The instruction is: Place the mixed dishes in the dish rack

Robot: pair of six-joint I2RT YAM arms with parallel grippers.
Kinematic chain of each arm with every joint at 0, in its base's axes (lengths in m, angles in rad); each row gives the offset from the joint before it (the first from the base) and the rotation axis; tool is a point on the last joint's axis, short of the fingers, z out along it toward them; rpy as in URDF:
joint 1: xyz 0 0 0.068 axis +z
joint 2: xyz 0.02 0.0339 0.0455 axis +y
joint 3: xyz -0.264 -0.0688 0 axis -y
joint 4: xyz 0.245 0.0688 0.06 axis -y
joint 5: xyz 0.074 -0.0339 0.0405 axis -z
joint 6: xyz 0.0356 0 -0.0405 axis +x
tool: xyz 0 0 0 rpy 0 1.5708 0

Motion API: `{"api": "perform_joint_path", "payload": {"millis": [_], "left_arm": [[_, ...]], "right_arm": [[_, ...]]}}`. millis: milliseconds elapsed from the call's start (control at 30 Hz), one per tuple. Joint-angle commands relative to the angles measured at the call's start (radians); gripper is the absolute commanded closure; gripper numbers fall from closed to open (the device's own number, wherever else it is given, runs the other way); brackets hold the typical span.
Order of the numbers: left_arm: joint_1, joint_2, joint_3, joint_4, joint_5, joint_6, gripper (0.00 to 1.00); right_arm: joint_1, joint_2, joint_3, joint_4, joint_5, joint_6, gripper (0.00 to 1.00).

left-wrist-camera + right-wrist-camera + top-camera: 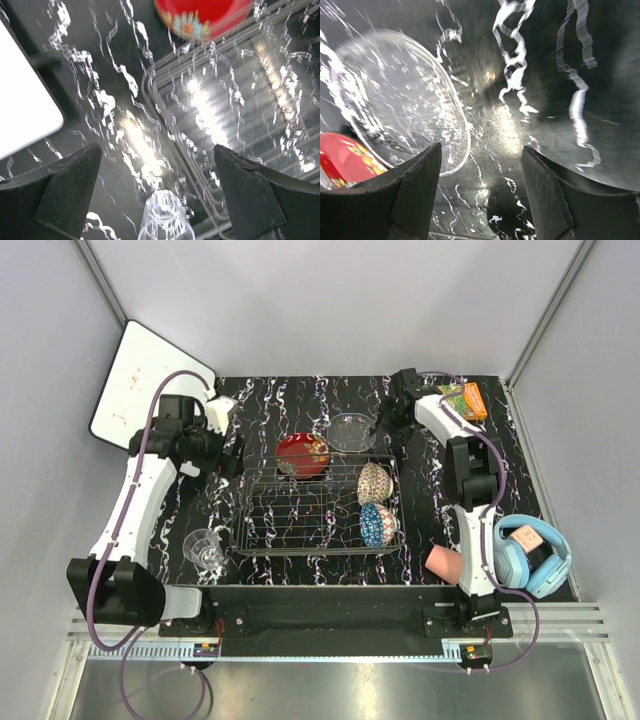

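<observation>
Black marbled table (300,400) seen from above, with the wire rack (315,510) at centre. A beige bowl (373,482) and a blue bowl (377,524) stand on edge at the rack's right end, likely so the tines hold them upright. The red dish (303,454) touches the rack's upper edge. The glass bowl (352,431) sits just above the rack, the glass cup (205,548) at lower left, and the pink cup (441,560) on its side at lower right; none of these is loaded yet. The left claw (232,455) hovers left of the red dish, well apart from the glass cup. The right claw (383,423) is just right of the glass bowl.

Left wrist view: the left claw (160,195) is spread wide and empty. The glass cup (164,217) shows at bottom centre, between the fingers in the frame. The rack (240,125) fills the right side and the red dish (202,17) the top.

Right wrist view: the right claw (480,195) is released, holding nothing. The glass bowl (400,100) lies at left, its rim near the left finger, not yet between the fingers; it seems the next pick. The red dish (345,165) peeks in at lower left.
</observation>
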Motion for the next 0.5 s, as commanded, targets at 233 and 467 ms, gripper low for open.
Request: {"api": "perform_joint_path", "payload": {"millis": [233,467], "left_arm": [[0.072,-0.047,-0.122,0.003,0.084,0.042,0.01],[0.073,-0.065,-0.153,0.019,0.072,0.045,0.01]], "right_arm": [[0.014,0.103,0.098,0.013,-0.170,0.017,0.28],[0.013,0.143,0.115,0.024,-0.187,0.057,0.37]]}}
